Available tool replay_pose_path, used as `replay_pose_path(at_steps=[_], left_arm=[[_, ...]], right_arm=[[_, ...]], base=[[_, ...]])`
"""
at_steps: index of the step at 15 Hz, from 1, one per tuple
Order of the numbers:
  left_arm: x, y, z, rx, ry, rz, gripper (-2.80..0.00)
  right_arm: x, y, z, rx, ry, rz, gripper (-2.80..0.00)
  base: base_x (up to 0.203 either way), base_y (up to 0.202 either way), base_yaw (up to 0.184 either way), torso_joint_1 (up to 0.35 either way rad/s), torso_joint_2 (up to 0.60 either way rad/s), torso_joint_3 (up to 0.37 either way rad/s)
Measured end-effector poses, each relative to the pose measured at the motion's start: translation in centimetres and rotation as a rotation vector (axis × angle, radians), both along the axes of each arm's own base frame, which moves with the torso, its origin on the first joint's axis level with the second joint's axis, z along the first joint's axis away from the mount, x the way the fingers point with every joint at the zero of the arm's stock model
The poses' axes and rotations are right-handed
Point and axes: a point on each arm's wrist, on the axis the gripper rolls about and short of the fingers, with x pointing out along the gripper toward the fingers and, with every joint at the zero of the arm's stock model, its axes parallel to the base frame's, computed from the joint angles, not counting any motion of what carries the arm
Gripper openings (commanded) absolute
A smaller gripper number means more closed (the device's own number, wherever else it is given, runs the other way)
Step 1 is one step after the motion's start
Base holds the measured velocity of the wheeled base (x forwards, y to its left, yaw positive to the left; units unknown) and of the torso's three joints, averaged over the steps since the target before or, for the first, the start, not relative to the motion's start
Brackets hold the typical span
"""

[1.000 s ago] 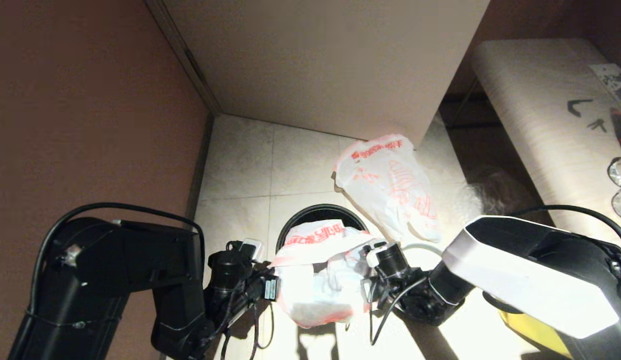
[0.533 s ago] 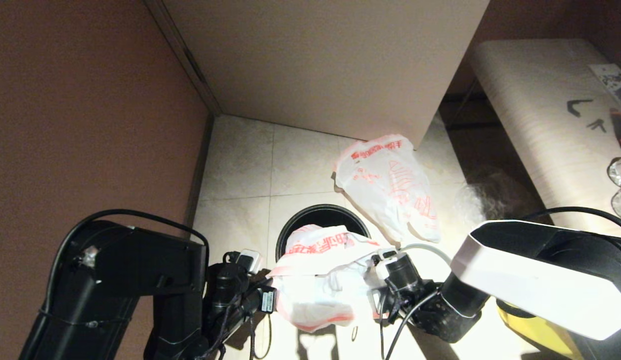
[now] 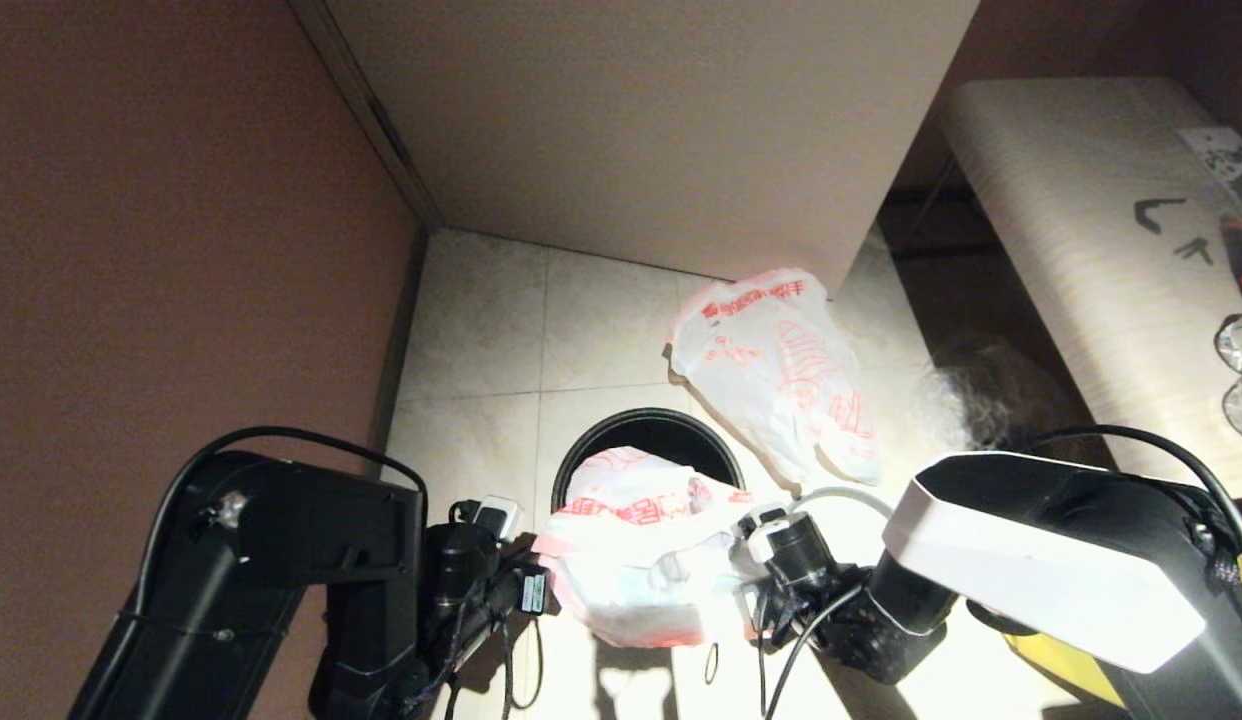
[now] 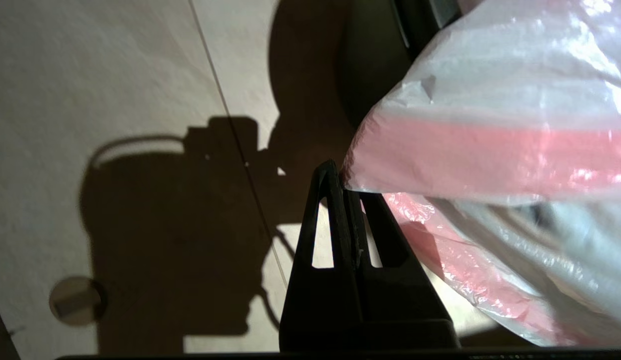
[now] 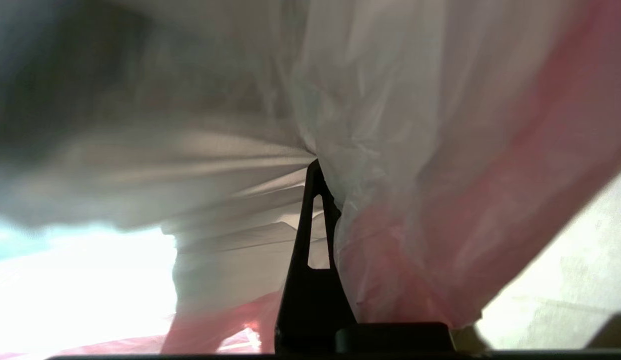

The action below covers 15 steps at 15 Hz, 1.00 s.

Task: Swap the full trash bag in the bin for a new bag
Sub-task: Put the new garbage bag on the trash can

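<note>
The new bag [image 3: 636, 560], limp white plastic with red handles and red text, hangs stretched between my two grippers over the near edge of the bin [image 3: 643, 424], a small round black one. My left gripper [image 3: 543, 592] is shut on the bag's red-banded edge [image 4: 470, 155]; in the left wrist view its fingers [image 4: 340, 172] are pressed together. My right gripper [image 3: 743, 590] is shut on gathered plastic at the bag's other side [image 5: 390, 150], one finger hidden behind it. The full trash bag [image 3: 776, 370], lumpy with a red striped drawing, lies on the floor behind the bin.
A brown wall [image 3: 181, 250] runs close along the left and a beige cabinet panel [image 3: 661, 120] stands at the back. A pale bench [image 3: 1091, 250] with small items is at the right. A yellow bag [image 3: 1056, 655] shows under my right arm.
Both grippers have moved slightly down and toward me with the new bag. The bag sags lower, and more of the bin's far rim shows.
</note>
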Motion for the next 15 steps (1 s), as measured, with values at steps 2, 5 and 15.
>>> replay_pose_path(at_steps=[2, 5, 15], left_arm=[[1.3, -0.1, -0.1, -0.001, -0.014, 0.018, -2.80], [3.2, -0.1, 0.4, -0.008, -0.064, 0.058, -2.80], [2.8, -1.1, -0.9, 0.043, -0.053, 0.112, -2.80]], right_arm=[[1.3, 0.3, 0.2, -0.010, -0.040, 0.005, -2.80], [3.1, 1.0, 0.4, -0.028, -0.101, 0.021, -2.80], [4.2, 2.9, -0.1, 0.005, -0.268, 0.035, -2.80]], base=[[0.000, 0.000, 0.000, 0.000, 0.00, 0.000], [0.000, 0.000, 0.000, 0.000, 0.00, 0.000], [0.000, 0.000, 0.000, 0.000, 0.00, 0.000]])
